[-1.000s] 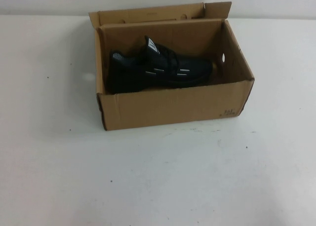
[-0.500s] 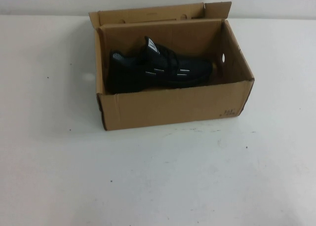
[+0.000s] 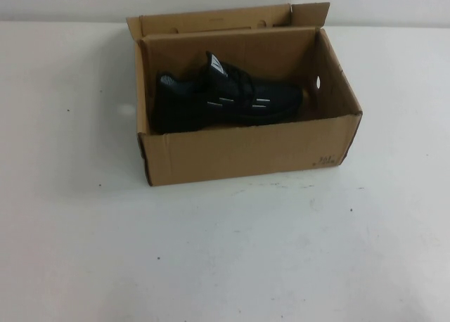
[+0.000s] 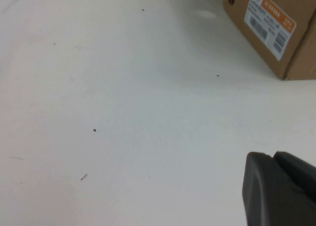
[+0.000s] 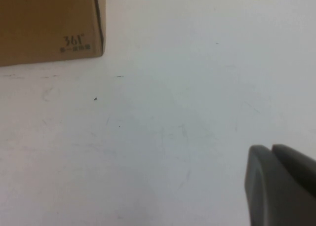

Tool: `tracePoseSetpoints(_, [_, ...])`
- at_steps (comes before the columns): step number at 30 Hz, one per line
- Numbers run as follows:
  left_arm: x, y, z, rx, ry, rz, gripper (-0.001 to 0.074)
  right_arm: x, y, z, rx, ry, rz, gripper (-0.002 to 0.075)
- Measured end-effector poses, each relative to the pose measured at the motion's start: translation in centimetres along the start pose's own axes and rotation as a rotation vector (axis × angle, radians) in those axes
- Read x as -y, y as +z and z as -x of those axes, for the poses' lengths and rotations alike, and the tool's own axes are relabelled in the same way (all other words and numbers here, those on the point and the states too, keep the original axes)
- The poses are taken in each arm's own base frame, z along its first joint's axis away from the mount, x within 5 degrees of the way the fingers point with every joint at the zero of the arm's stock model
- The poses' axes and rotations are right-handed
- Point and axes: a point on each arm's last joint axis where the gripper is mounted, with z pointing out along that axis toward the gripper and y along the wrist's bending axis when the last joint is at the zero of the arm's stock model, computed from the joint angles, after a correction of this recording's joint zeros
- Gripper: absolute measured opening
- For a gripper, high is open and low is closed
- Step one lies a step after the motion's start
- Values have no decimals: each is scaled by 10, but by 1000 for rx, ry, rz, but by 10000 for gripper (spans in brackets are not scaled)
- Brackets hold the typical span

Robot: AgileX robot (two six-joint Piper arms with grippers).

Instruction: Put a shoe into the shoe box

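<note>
White table (image 3: 225, 252), pale wall behind; nothing on it but the box. Left gripper (image 4: 279, 189): only a dark bit shows at the edge of its wrist view, low over bare table, can't tell its state. Box (image 4: 276, 23) is well ahead of it, one end w/ an orange-white barcode label (image 4: 270, 21) facing it. Right gripper (image 5: 281, 184): same, a dark bit over bare table, state can't tell; the box corner w/ small print (image 5: 74, 42) is well ahead of it and off to one side. Neither arm shows in the high view, so both look pulled back, clear of the box. Shoe (image 3: 226, 97) lies inside the box (image 3: 246, 153), on its sole, along the length, nearer the robot's-left end; flaps up. Judgement: placing looks done, task approx. complete. Next move, if any: just keep the arms parked; closing flaps isn't asked for.
</note>
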Motion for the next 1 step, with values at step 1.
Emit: tracePoseSetpoints(1, [0, 0, 0, 0, 0, 0, -4, 0, 0, 0, 0, 0, 0, -17])
